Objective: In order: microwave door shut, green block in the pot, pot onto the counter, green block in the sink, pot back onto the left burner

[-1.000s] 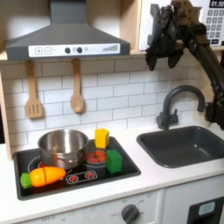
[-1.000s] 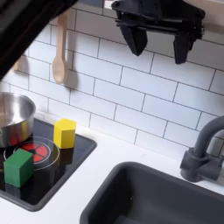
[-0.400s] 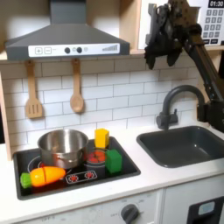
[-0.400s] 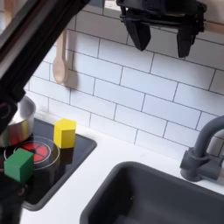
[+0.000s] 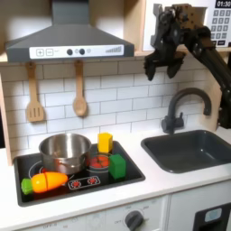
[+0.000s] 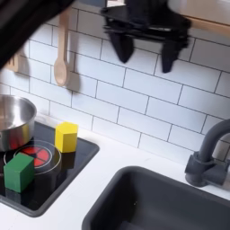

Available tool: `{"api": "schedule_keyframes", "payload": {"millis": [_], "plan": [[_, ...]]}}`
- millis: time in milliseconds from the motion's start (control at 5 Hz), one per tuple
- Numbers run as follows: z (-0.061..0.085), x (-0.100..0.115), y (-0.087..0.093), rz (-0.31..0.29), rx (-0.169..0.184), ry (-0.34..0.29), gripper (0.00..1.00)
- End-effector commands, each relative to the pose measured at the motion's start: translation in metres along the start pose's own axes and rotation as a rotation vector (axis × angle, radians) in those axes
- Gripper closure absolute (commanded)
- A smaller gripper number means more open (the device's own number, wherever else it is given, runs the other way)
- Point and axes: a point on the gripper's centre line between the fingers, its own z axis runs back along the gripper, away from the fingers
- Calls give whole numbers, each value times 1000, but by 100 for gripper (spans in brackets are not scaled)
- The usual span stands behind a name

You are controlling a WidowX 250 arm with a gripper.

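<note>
The gripper (image 6: pixel 144 56) hangs high before the tiled wall, fingers pointing down and spread apart with nothing between them; in the first exterior view it (image 5: pixel 161 65) sits just below the microwave door (image 5: pixel 159 20), of which too little shows to tell whether it is fully closed. Well below, toward the second exterior view's left, the green block (image 6: pixel 19 171) rests on the black cooktop near its front edge, on or beside a red-ringed burner, close to the yellow block (image 6: pixel 66 137) but apart from it. The pot (image 6: pixel 13 121) stands on the other burner (image 5: pixel 41 170), empty as far as can be seen. If the block is the step in hand, a sound approach probably descends straight over it, fingers wide, closing on two flat faces and clearing the yellow block.
</note>
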Motion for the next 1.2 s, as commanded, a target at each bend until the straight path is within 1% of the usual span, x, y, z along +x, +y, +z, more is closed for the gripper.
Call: {"api": "schedule_keyframes", "payload": {"millis": [0,200,400,600,800,1000], "plan": [[3,-46,41,30,78,83,0],[-2,-70,62,46,122,136,0],[-8,-86,75,62,140,178,0],[-15,-95,78,56,150,208,0],[-21,-99,79,54,151,228,0],[-29,-102,84,68,165,247,0]]}}
